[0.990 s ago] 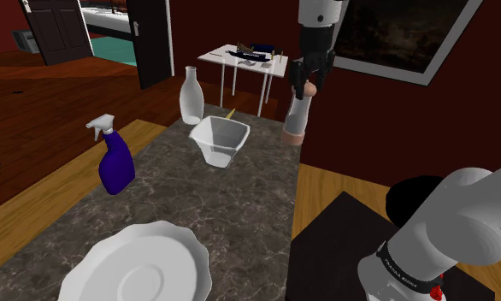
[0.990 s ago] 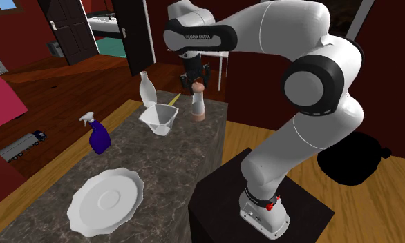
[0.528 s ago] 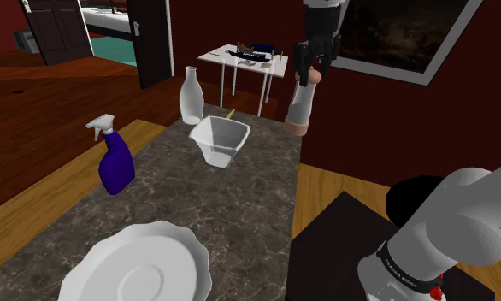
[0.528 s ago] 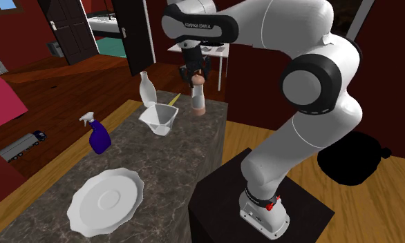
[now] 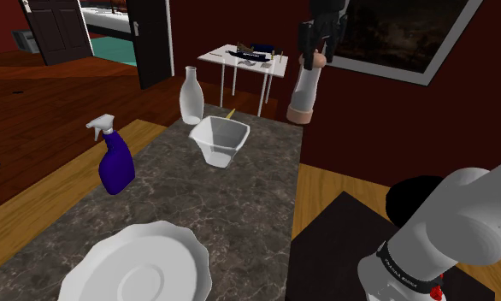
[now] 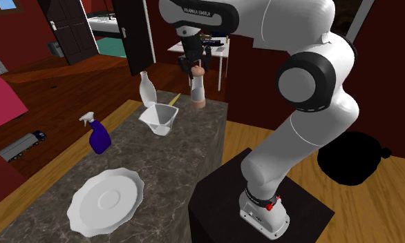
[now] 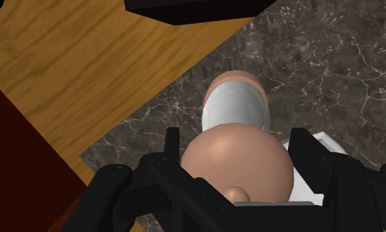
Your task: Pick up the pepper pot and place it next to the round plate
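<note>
The pepper pot, white-bodied with a tan knob and tan base, hangs upright above the far right corner of the dark marble table. My gripper is shut on its knob from above. In the second exterior view the gripper holds the pot clear of the tabletop. In the wrist view the fingers clasp the round knob of the pot, with the table corner below. The round white plate lies at the near end of the table, far from the pot, and is also in the second exterior view.
A white square bowl and a white bottle stand close to the shoulder view's left of the pot. A blue spray bottle stands by the table's left edge. A small white table is behind. The dark stand sits at lower right.
The gripper has risen with the pepper pot, lifting its base off the table corner. The other things have not moved.
</note>
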Controlling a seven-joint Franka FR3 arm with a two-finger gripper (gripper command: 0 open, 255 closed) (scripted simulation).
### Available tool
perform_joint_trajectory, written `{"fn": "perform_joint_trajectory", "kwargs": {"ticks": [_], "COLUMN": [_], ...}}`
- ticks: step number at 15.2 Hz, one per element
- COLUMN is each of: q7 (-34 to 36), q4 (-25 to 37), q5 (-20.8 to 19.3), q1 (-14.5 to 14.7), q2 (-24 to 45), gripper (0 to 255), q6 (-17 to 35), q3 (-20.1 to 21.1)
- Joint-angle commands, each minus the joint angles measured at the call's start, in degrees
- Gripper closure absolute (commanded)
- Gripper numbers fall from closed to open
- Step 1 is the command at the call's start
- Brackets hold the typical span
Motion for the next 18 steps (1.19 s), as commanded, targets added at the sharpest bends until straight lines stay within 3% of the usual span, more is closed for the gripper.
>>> {"fn": "perform_joint_trajectory", "kwargs": {"ticks": [1,9,18], "q7": [1.05,10.48,22.29], "q4": [-0.08,-5.15,-5.95], "q5": [0.47,5.45,12.44], "q1": [0.45,4.1,7.85], "q2": [-0.97,-8.13,-12.08], "gripper": [255,255,255], "q6": [-1.04,-4.04,-7.3], "q3": [0.75,7.25,15.83]}}
